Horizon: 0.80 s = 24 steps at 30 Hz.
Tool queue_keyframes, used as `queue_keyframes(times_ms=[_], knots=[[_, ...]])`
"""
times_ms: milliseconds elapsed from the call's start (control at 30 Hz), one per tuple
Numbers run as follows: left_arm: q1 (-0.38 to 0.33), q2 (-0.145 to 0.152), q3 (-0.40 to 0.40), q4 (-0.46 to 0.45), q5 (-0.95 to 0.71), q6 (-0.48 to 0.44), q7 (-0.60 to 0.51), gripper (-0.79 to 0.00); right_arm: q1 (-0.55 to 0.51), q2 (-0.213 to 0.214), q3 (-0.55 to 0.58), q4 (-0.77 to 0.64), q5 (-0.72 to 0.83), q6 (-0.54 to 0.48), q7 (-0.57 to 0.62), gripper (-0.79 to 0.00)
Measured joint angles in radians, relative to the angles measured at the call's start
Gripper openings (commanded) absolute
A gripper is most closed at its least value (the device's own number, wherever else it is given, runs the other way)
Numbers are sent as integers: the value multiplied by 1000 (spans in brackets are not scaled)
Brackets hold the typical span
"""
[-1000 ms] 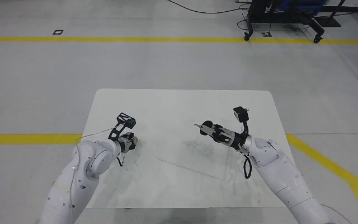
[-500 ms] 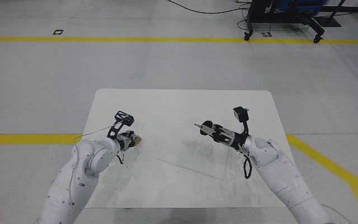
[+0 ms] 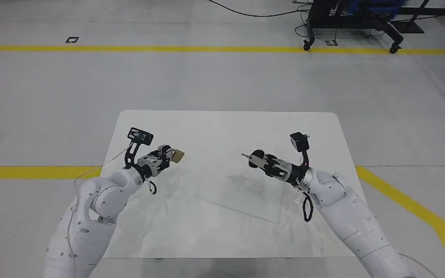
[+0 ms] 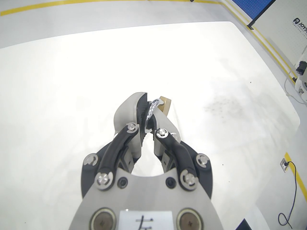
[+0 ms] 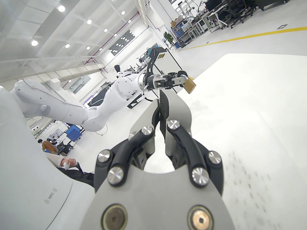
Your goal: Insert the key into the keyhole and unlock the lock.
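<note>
I'm gripping the lock [image 3: 178, 156] by its shackle [image 4: 151, 110] in the left end effector [image 3: 167, 154], above the left side of the surface [image 3: 229, 125]. The right end effector [image 3: 256, 158] is pinching the key [image 3: 246, 156], well apart to the right, with the tip pointing at the lock. Insertion and turning are both remaining, I judge. The left wrist view is showing the shackle clamped between the jaws, and the right wrist view is showing the lock hanging free.

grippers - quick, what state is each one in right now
Left gripper: shut on the lock, gripped by its shackle.
Right gripper: shut on the key.
</note>
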Motion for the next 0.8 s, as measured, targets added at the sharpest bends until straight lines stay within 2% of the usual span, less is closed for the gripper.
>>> queue_keyframes(times_ms=[133,233,300,400,600,800], knots=[[-30,-18,55,50,-125,5,0,-785,-2,-4,-15,-13,8,9,-3,-785],[-110,-39,93,159,-426,-41,-57,-785,24,-20,-65,-15,24,16,-21,-785],[-169,-51,115,235,-660,-61,-134,-785,59,-36,-110,11,47,-4,-30,-785],[-251,-64,151,329,-888,-67,-261,-785,116,-58,-170,54,72,-14,-34,-785],[-375,-84,230,438,-1057,-98,-454,-785,209,-97,-234,129,72,-18,-75,-785],[-408,-89,268,458,-1067,-107,-540,-785,243,-125,-248,157,37,-18,-157,-785]])
